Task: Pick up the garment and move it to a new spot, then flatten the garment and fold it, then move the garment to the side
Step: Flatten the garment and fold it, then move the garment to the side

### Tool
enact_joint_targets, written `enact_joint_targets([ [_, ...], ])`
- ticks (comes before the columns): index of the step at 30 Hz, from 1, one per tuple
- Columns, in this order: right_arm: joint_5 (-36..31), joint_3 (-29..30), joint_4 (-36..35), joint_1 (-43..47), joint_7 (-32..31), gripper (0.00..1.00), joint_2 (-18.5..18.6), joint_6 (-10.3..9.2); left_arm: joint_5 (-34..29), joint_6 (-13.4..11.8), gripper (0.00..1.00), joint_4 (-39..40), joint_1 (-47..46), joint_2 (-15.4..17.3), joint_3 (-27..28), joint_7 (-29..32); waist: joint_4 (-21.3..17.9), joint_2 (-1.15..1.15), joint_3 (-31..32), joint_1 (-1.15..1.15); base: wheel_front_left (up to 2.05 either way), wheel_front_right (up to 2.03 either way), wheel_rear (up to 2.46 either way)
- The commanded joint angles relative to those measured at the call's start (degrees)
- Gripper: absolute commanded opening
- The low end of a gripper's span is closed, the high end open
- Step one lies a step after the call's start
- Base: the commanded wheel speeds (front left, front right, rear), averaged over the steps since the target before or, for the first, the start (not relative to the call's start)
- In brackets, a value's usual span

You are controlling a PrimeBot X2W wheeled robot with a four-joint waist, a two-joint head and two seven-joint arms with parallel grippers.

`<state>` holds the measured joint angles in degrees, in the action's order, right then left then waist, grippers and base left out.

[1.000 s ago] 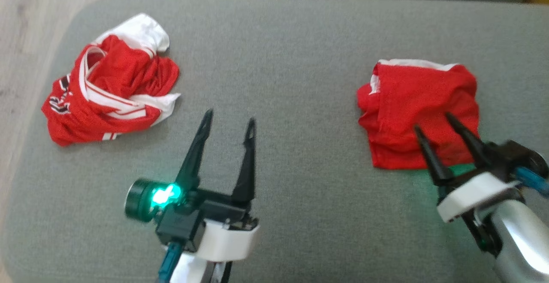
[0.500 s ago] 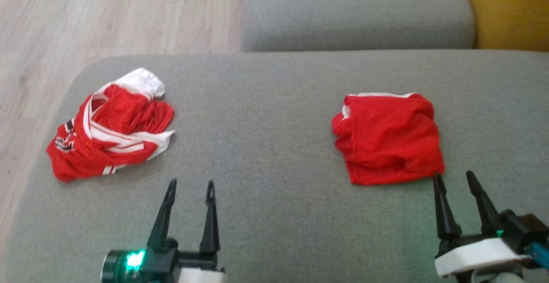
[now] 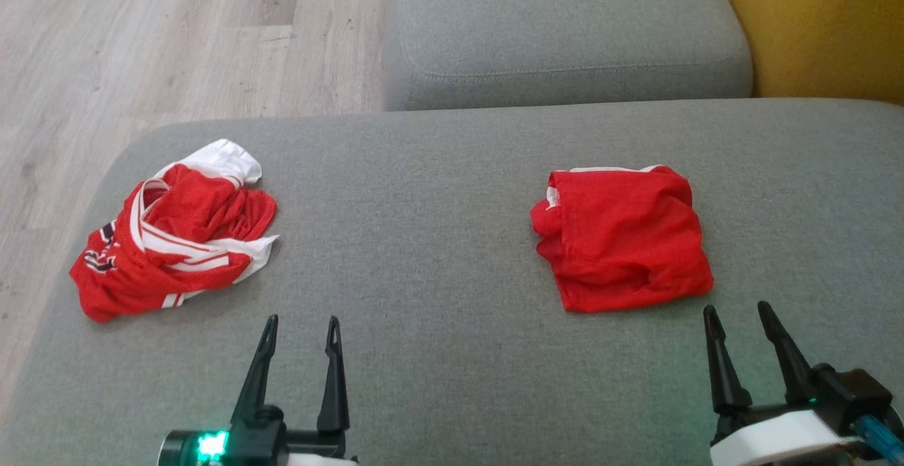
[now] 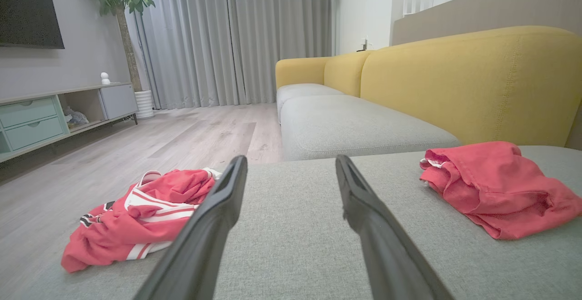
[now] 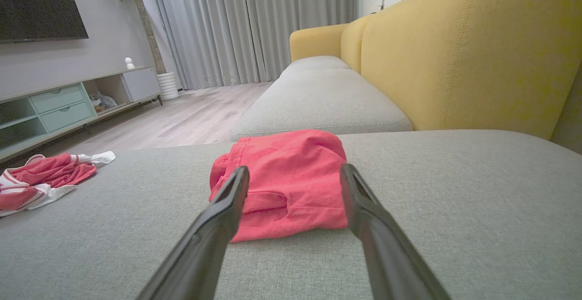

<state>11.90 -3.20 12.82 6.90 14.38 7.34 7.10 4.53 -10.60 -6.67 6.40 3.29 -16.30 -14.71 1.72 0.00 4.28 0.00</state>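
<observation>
Folded red garment (image 3: 621, 240) lies set aside at three o'clock on the grey sofa cushion (image 3: 438, 296); crumpled jersey (image 3: 169, 240) at nine, probably next. Empty, the left tool (image 3: 301, 320) and right tool (image 3: 736, 308) gape wide.

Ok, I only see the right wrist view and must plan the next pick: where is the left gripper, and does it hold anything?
Observer: The left gripper is open and empty, over bare grey cushion near its front edge.
Operator: The striped garment is cut off at my left edge.
Observer: The crumpled striped garment lies wholly on the cushion, ahead and left of that gripper, apart from it.
Operator: Does my gripper touch the folded one?
Observer: No, the right gripper, open, sits short of the folded red garment.
</observation>
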Motion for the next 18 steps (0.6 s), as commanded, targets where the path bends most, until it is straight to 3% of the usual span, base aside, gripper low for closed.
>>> enact_joint_targets([
  [1, -0.5, -1.4, -1.4, -1.1, 0.6, 1.0, 0.4, 0.39, -0.5, 0.0, 1.0, 1.7, -1.3, -0.2, 2.6, -0.3, -0.1, 0.0, 0.1, 0.0, 0.0, 0.0, 0.0],
  [18, 0.3, -2.5, 0.1, -2.2, 0.6, 1.0, 0.4, 0.39, -0.9, 0.3, 1.0, 1.1, -0.6, -0.3, 3.6, -0.3, -1.0, 0.0, -1.1, 0.0, 0.0, 0.0, 0.0],
])
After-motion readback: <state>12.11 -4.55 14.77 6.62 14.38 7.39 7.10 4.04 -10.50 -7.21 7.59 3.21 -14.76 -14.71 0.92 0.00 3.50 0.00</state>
